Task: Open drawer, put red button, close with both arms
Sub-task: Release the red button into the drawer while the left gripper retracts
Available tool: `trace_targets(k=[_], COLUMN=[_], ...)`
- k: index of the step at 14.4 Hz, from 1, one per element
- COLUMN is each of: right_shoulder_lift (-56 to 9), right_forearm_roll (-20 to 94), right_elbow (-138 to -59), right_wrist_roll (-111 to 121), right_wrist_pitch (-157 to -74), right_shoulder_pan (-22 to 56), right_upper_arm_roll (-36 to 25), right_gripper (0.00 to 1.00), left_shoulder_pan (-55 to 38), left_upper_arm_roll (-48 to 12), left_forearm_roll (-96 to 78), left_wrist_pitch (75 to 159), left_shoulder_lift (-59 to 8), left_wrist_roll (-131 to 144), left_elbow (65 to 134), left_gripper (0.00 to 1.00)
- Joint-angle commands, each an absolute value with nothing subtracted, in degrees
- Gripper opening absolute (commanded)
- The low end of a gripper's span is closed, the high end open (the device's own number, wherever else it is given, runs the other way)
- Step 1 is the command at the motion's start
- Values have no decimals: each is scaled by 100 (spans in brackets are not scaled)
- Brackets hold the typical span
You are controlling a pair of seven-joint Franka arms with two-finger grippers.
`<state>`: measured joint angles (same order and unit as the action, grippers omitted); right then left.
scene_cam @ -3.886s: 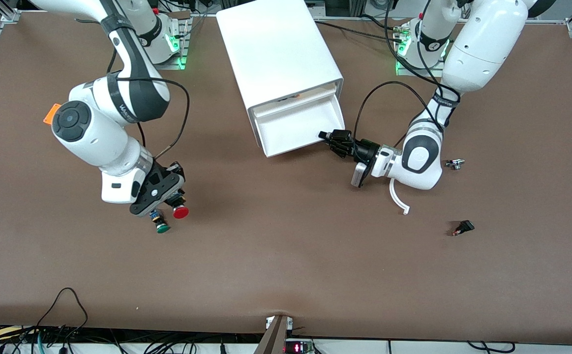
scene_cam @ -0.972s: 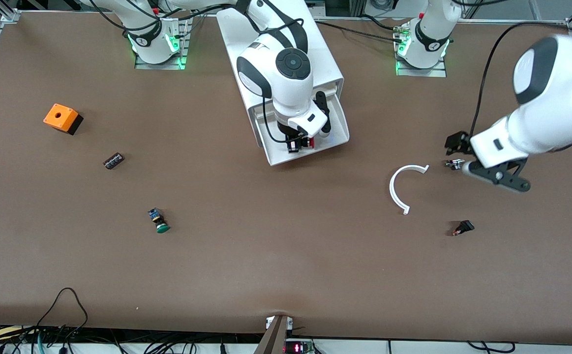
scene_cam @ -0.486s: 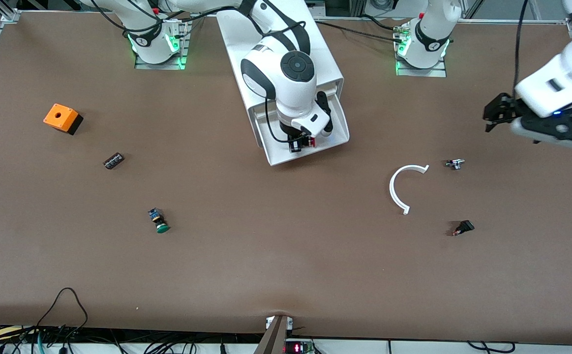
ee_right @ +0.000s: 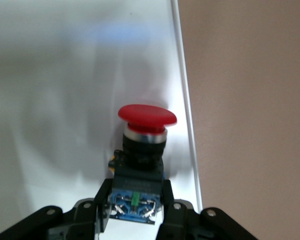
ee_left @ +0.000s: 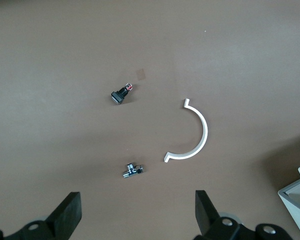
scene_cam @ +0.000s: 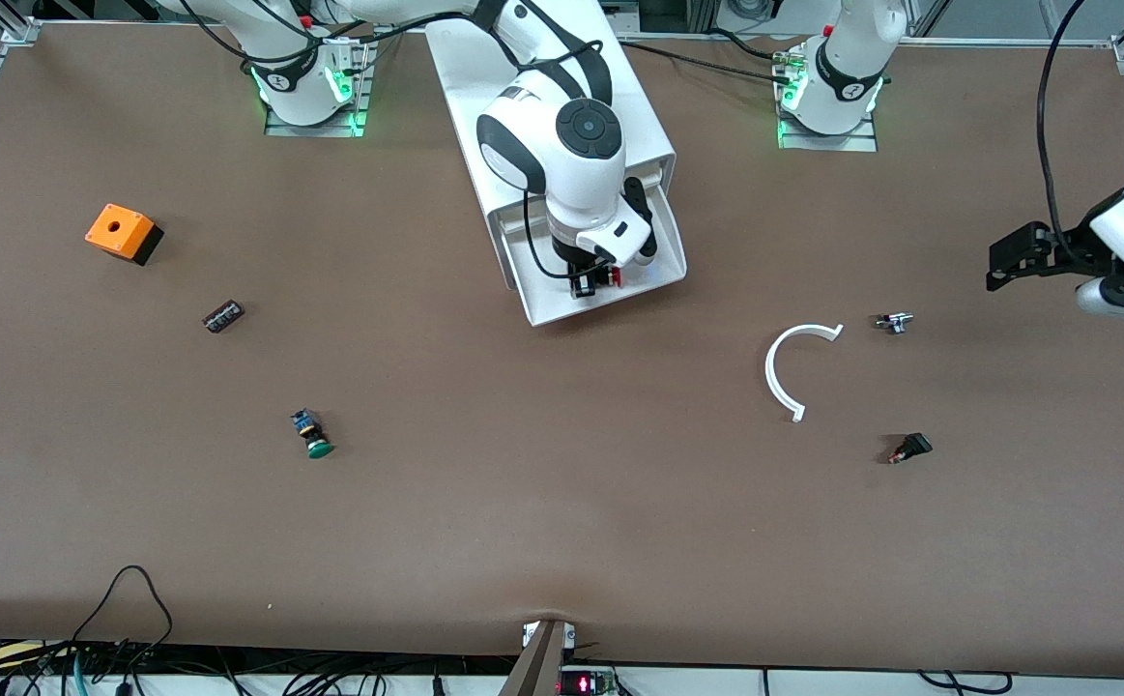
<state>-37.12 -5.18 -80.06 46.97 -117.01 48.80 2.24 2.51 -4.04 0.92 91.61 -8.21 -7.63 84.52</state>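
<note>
The white cabinet (scene_cam: 542,97) stands at the middle back with its top drawer (scene_cam: 544,307) pulled open toward the front camera. My right gripper (scene_cam: 592,280) is down inside the open drawer, shut on the red button (scene_cam: 613,278). In the right wrist view the fingers (ee_right: 165,197) clamp the button's blue-and-black body, and its red cap (ee_right: 146,116) is close above the white drawer floor (ee_right: 65,100), near the drawer's front wall. My left gripper (scene_cam: 1006,259) is open and empty, up over the table at the left arm's end, and its black fingers (ee_left: 70,215) show spread wide.
A green-capped button (scene_cam: 313,437), an orange box (scene_cam: 120,232) and a small black part (scene_cam: 223,316) lie toward the right arm's end. A white arc piece (scene_cam: 793,367), a small metal fitting (scene_cam: 894,322) and a black switch (scene_cam: 909,448) lie toward the left arm's end.
My right gripper carried the red button from the table into the open drawer and now holds almost still. My left arm let go of the drawer and swung out to the table's end.
</note>
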Motion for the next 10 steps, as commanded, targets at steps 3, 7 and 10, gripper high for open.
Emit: trace_targets(k=[3,7,10], right_shoulder_lift=[-3744,-3665,-3498], right_forearm_roll=[-554,-501,-536], right_elbow=[-7744,-7156,-6812], right_wrist_roll=[4553,4570,4561], right_wrist_pitch=[-11584,-11128,-10838], right_shoulder_pan=[5053,5115,5115], right_upper_arm_roll=[-77,-448,-851], right_gripper=[100,100,100], left_shoulder_pan=[308,334,369], left_upper_arm_roll=[-466,-466,-510], left_forearm_roll=[97,97,97], left_wrist_pitch=[8993,9200,9835], left_shoulder_lift=[-642,-12,650], left_wrist_roll=[-633,-536,-536], left_elbow=[8596,9470,10379], left_gripper=[100,100,100])
